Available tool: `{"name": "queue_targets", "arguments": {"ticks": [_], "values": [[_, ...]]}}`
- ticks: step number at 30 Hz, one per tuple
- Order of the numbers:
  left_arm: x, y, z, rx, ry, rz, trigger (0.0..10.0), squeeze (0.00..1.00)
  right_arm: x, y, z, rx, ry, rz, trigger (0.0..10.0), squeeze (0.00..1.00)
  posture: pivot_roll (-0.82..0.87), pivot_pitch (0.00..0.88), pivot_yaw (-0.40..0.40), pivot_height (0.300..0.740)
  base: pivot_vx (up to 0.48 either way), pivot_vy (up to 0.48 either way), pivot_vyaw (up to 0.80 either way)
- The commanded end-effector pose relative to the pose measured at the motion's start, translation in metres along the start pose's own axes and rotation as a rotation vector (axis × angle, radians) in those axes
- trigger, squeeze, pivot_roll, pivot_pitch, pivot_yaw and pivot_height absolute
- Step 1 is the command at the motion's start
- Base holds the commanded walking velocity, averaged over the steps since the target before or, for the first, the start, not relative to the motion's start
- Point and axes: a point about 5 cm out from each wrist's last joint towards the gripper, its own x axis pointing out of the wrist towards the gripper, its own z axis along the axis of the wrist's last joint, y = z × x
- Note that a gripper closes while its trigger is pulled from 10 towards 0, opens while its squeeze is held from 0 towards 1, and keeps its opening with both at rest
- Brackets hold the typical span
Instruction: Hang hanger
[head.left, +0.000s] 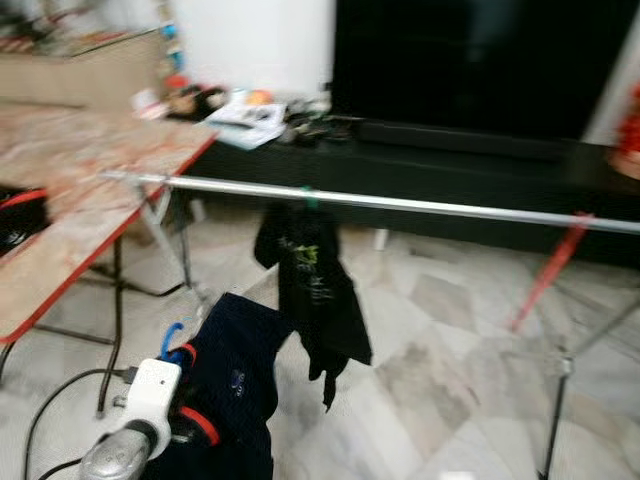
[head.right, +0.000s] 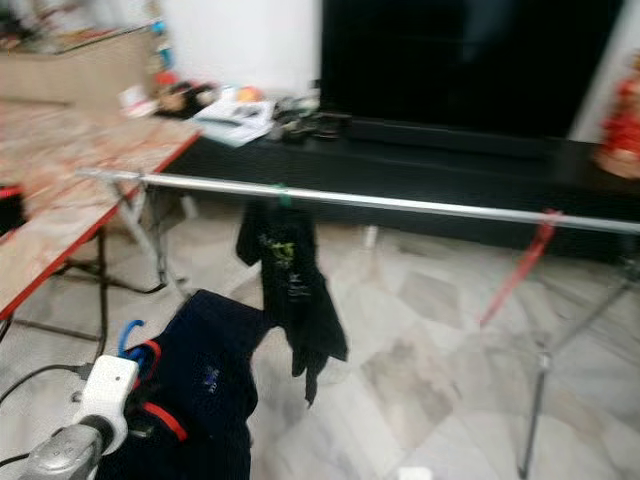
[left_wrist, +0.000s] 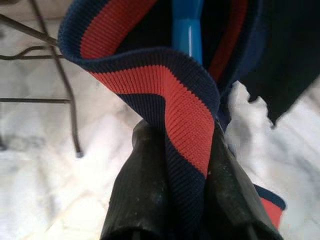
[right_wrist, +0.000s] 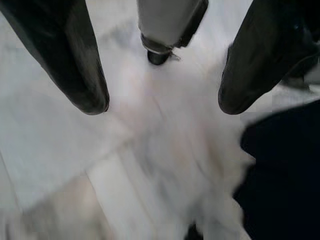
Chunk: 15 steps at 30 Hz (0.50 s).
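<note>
1 blue hanger (left_wrist: 188, 30) carrying a navy shirt (head.left: 232, 385) hangs low at left, the left gripper (left_wrist: 172, 165) clamped on its striped collar; soft cloth will slip, so grip the stiff hook. Rail (head.left: 400, 203) stands ahead. Right gripper (right_wrist: 162, 107) spread, empty.

This is a living room in a home. A large dark television screen (head.left: 470, 60) stands on a long, low black TV console (head.left: 450, 165) against a white wall, with papers and small household clutter (head.left: 250, 115) lying at the console's end. The floor is pale marble tile (head.left: 440, 370). A marble-patterned table with a red edge (head.left: 90, 190) stands to the left, and a metal clothes-drying rail (head.left: 400, 203) crosses the room with a dark garment (head.left: 315, 290) hanging from it.
</note>
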Motion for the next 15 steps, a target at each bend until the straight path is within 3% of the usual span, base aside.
{"name": "queue_targets", "arguments": {"ticks": [1, 13, 15], "values": [[0.003, -0.003, 0.011, 0.005, -0.046, 0.000, 10.0, 0.00, -0.002, -0.011, -0.009, -0.002, 0.030, -0.021, 10.0, 0.00, 0.15, 0.000, 0.013, 0.740, 0.281, 0.000, 0.42], [0.001, -0.019, 0.011, 0.012, -0.072, -0.052, 10.0, 0.00, -0.006, -0.023, -0.025, 0.109, 0.037, -0.075, 10.0, 0.00, 0.18, 0.000, 0.017, 0.740, 0.000, 0.000, 0.00], [0.001, -0.022, 0.012, 0.025, -0.075, -0.066, 10.0, 0.00, -0.007, -0.025, -0.026, 0.135, 0.036, -0.095, 10.0, 0.00, 0.17, 0.000, 0.023, 0.740, 0.000, -0.315, 0.00]]}}
